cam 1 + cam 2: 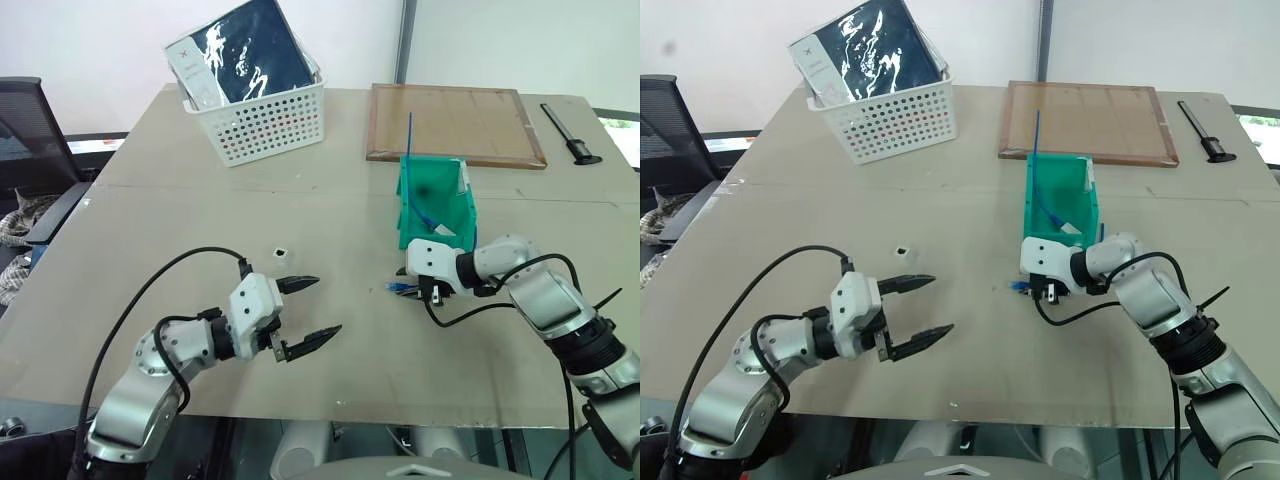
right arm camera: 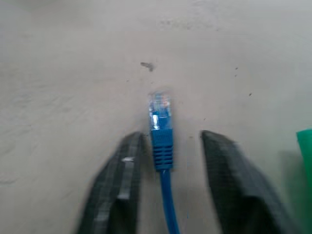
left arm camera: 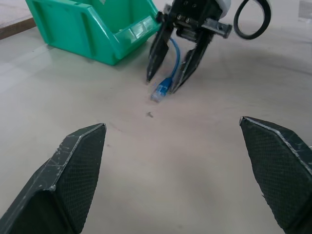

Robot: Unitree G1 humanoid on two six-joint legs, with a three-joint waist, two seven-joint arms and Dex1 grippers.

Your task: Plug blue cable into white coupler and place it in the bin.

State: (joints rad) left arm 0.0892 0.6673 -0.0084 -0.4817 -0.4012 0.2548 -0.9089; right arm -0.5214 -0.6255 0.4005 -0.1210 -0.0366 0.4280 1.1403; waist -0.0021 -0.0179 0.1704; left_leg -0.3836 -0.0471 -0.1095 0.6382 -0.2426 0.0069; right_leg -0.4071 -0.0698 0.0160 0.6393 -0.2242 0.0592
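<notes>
**Mia:** Where was the blue cable point(image 3: 171, 59)?

**Tom:** Its end lay on the desk point(image 1: 330, 215), just in front of the green bin point(image 1: 437, 203). The rest ran back toward the bin. The little clear plug point(image 2: 159, 105) pointed away from the bin.

**Mia:** Did the right gripper point(image 3: 174, 82) have it?

**Tom:** Not quite. Its two fingers stood partly apart, one on each side of the cable, just behind the plug. I saw a gap next to at least one finger, so I would not call it held.

**Mia:** And the left gripper point(image 1: 311, 313)?

**Tom:** Wide open and holding nothing. It hung over the desk, well apart from the cable.

**Mia:** Where was the white coupler point(image 1: 282, 253)?

**Tom:** On the desk by itself, near the left gripper.

**Mia:** How would the cable feel?

**Tom:** Light and bendy, I think. The cord would flop, so the best place to pinch looks like the blue ribbed part point(image 2: 161, 148) right behind the plug. The clear plug looks hard but small, and it may slip. The coupler looks tiny and light, so a push could slide it.
</notes>
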